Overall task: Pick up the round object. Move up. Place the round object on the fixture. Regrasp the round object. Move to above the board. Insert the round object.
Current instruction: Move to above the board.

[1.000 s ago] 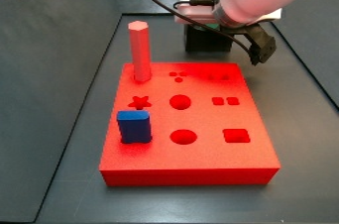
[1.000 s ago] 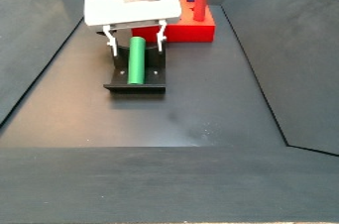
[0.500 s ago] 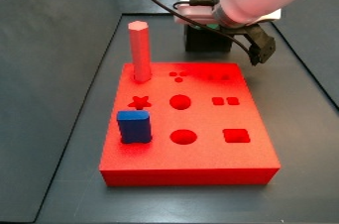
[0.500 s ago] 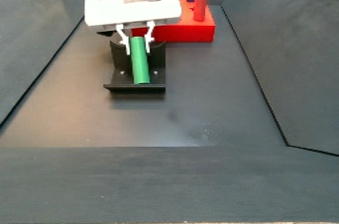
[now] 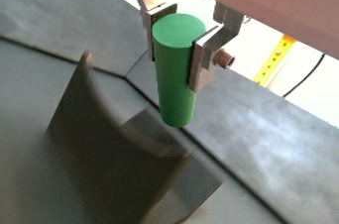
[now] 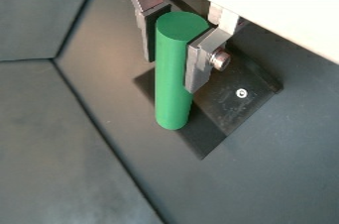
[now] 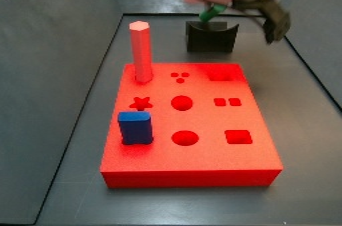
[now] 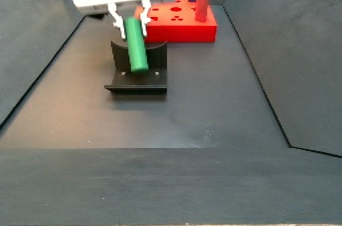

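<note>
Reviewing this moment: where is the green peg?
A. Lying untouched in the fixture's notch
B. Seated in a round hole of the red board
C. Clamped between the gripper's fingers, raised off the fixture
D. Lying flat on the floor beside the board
C. In both wrist views the gripper has its silver fingers closed on the green peg, and in a side view the peg hangs tilted above the fixture, not on the board.

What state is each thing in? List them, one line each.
Gripper: above the fixture, jaws shut on the green peg.
Green peg: held, tilted, lifted off the fixture.
Fixture: on the floor, notch empty.
Red board: flat on the floor, most holes open.
Red hexagonal peg: upright in the board.
Blue square block: seated in the board.
</note>
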Motion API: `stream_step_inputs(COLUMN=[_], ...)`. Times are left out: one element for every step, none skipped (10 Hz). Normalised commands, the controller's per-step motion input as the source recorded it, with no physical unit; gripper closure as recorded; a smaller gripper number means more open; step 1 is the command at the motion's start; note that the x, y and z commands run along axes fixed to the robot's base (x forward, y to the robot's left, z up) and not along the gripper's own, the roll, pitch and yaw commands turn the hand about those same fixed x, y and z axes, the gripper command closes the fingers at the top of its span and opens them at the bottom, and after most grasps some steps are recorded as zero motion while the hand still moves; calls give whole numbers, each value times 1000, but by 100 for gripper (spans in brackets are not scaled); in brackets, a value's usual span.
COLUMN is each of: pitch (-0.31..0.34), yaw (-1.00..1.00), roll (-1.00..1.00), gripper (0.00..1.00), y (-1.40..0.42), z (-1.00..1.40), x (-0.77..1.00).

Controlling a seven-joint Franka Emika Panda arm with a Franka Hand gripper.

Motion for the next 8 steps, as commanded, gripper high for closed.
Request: stream_step_inputs(pitch=[-29,-34,-24,-14,16,31,62,86], yaw=[163,136,82,54,27,19,11,13], roll=[-28,-24,-13,-12,-20,-24,-35,-42], gripper=[100,100,100,100,100,100,100,100], y=[49,46,40,35,30,26,17,11], z=[1000,1000,1000,1000,1000,1000,1000,1000], x=[107,107,103,102,94,90,84,77])
